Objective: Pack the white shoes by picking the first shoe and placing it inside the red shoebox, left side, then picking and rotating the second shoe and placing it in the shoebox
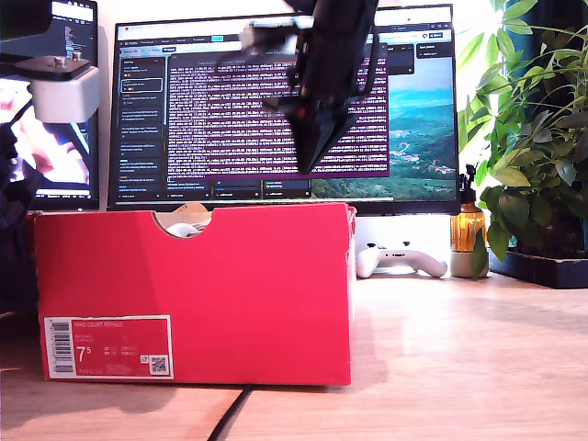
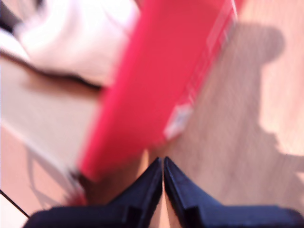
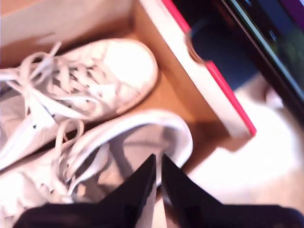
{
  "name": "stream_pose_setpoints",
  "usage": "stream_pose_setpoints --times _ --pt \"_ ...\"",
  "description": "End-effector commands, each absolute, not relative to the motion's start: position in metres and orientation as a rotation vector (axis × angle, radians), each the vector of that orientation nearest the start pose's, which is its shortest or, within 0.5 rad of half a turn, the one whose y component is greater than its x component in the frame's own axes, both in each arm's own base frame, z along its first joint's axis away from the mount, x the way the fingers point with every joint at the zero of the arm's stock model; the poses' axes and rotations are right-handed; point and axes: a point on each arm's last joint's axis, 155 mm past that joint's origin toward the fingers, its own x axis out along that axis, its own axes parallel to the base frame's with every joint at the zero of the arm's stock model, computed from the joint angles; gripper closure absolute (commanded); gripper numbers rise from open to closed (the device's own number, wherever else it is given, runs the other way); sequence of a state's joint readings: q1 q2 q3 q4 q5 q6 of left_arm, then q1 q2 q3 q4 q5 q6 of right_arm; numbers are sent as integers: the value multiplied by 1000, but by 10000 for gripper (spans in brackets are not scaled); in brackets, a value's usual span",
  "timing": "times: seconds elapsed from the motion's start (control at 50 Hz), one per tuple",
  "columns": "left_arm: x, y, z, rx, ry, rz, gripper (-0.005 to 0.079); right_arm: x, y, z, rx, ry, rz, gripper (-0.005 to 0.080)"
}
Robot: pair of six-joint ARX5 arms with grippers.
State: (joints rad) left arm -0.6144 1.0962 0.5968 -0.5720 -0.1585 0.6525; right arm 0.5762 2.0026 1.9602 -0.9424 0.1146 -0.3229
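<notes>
Nearest to the exterior camera stands the red shoebox [image 1: 193, 294], with its white barcode label [image 1: 108, 346] facing the lens and a half-round notch in its top edge, where a small white part of a shoe shows. A black cable [image 1: 231, 415] lies on the wooden table [image 1: 459, 367] in front of the box. Above the box one dark arm [image 1: 326, 83] hangs before the monitor [image 1: 285, 101]; I cannot tell from the wrist views which arm it is. My first gripper [image 2: 163, 164] has its two fingers pressed together and holds nothing; just beyond its tips is the red outer wall of the shoebox, and past that wall a blurred white shoe lies inside. My second gripper [image 3: 158, 161] is also closed to a thin slit with nothing between the fingers; directly under its tips lies the heel opening of one of the white shoes [image 3: 95, 161], and the other shoe lies beside it further from the tips, both on the brown floor of the box, toe to heel. Beside the box, toward the exterior view's right, rest a white game controller [image 1: 400, 260], a small amber bottle [image 1: 468, 230] and a green plant [image 1: 537, 129].
</notes>
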Motion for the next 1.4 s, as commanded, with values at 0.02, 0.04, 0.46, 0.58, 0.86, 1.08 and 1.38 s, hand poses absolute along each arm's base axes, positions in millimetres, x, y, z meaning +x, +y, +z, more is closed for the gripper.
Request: stream_pose_setpoints --times 0.02,0.04,0.46,0.58,0.86,1.08,1.38 --pt "229 -130 69 938 815 -715 761 446 246 196 -562 881 525 765" --pt "228 -130 71 937 812 -715 761 446 243 195 -560 890 520 764" --pt "192 -150 121 594 691 -795 761 436 178 179 -367 1095 455 765" --pt "199 -155 143 537 592 -794 761 434 163 183 -341 1097 423 764" --pt "237 -153 190 368 406 -718 761 423 120 188 -294 1007 309 765" --pt "260 -142 215 276 290 -665 761 402 88 194 -242 825 241 764" --pt "275 -124 217 176 232 -591 761 369 49 198 -189 619 145 764"
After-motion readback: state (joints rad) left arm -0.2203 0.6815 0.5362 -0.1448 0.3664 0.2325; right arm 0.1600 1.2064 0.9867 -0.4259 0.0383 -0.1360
